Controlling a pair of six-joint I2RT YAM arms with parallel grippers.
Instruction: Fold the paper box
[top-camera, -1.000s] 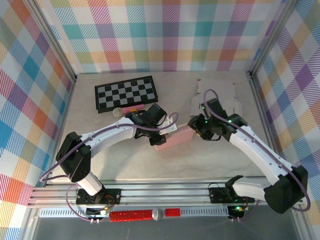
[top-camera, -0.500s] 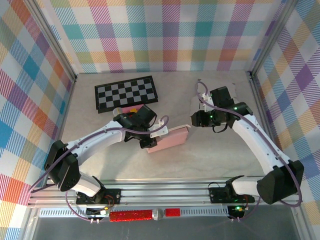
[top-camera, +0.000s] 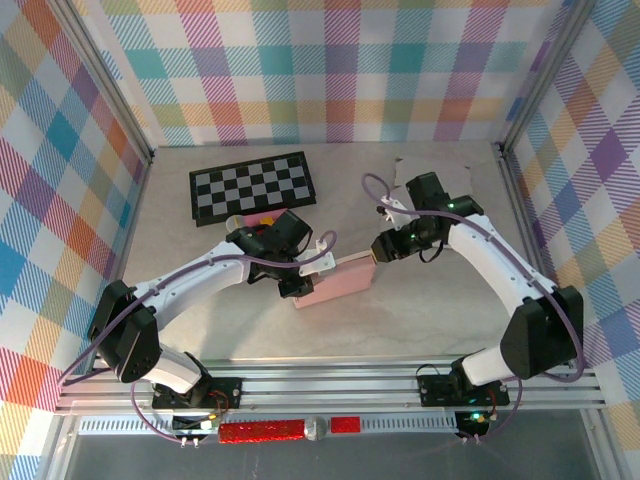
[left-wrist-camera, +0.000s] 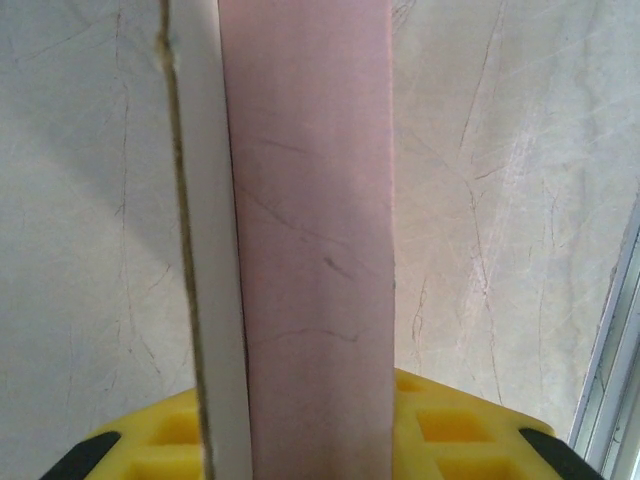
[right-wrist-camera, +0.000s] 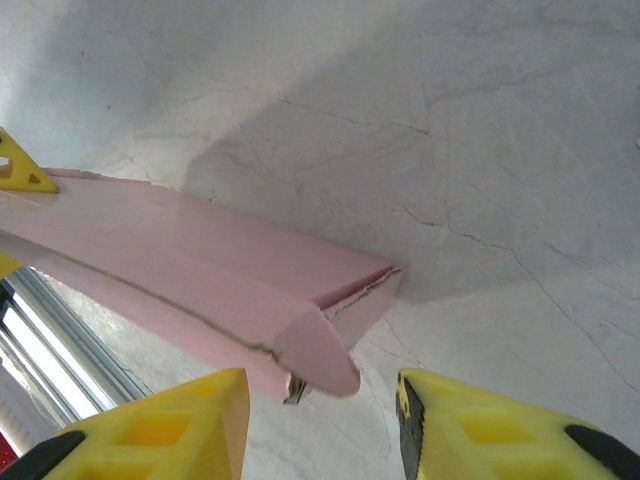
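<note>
The paper box (top-camera: 338, 283) is a long pink carton lying slantwise in the middle of the table. My left gripper (top-camera: 297, 284) is shut on its left end. In the left wrist view the box (left-wrist-camera: 310, 200) runs straight up from between the yellow fingers (left-wrist-camera: 450, 430), with a pale flap edge along its left side. My right gripper (top-camera: 382, 250) hovers open at the box's right end. In the right wrist view a rounded end flap (right-wrist-camera: 318, 352) sticks out half-closed just above the gap between the yellow fingers (right-wrist-camera: 170, 425), touching neither.
A black-and-white checkerboard (top-camera: 252, 186) lies at the back left, with a small pink and yellow object (top-camera: 256, 219) at its front edge. Flat pale cardboard (top-camera: 462, 205) lies behind the right arm. An aluminium rail (top-camera: 330, 385) runs along the near edge.
The right gripper drew back toward the rear right, then returned to the box's right end. The left gripper slid the box slightly left early on and has held still since.
</note>
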